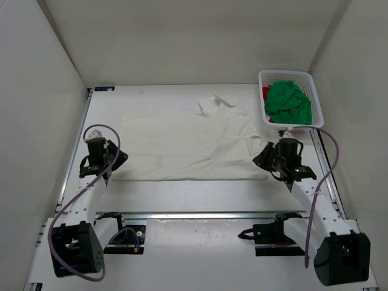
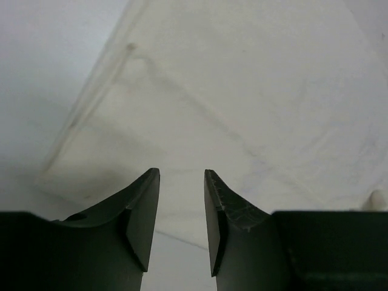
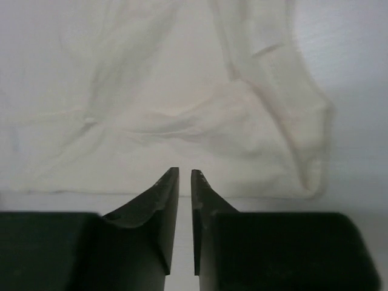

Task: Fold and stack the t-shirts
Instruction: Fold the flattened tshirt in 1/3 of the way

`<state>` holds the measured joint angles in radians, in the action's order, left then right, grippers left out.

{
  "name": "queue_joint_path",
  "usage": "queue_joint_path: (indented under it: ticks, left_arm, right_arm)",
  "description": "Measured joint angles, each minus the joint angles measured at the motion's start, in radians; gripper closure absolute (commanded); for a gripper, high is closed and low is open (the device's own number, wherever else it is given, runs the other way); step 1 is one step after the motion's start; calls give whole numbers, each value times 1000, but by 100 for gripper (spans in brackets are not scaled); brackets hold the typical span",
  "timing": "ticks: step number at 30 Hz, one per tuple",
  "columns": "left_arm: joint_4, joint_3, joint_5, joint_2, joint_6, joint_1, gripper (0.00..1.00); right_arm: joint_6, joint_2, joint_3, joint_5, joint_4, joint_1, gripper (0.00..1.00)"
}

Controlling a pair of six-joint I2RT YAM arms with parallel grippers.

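Reaching forward from the bottom of the top view, both arms bend low over the tabletop (image 1: 182, 194). The left pincer (image 2: 182, 176) is spread at the lower-left corner of the flat cream shirt (image 1: 188, 142), and the right pincer (image 3: 185, 173) is nearly pressed together, empty, at its lower-right edge. The green shirt (image 1: 288, 102) and red shirt (image 1: 265, 92) lie bunched in the basket (image 1: 315, 85), upper right.

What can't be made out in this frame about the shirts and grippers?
- Red shirt: top view, nearly all buried under the green shirt in the basket.
- Cream shirt, far side: both wrist views, cut off by frame edges.
- Right gripper: wrist view, whether its fingertips touch cloth.
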<state>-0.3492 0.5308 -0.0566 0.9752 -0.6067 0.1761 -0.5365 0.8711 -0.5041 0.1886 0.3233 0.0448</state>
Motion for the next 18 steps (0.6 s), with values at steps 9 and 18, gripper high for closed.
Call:
queue_joint_path:
  ticks: [9,18]
  left_arm:
    - [193,82,63,247,-40,-384,62]
    - [278,-11,114,278,-55,-598,61]
  right_arm:
    - [97,559,-365,-61,-129,394,100]
    - [192,896,-599,-103,-131,414,80]
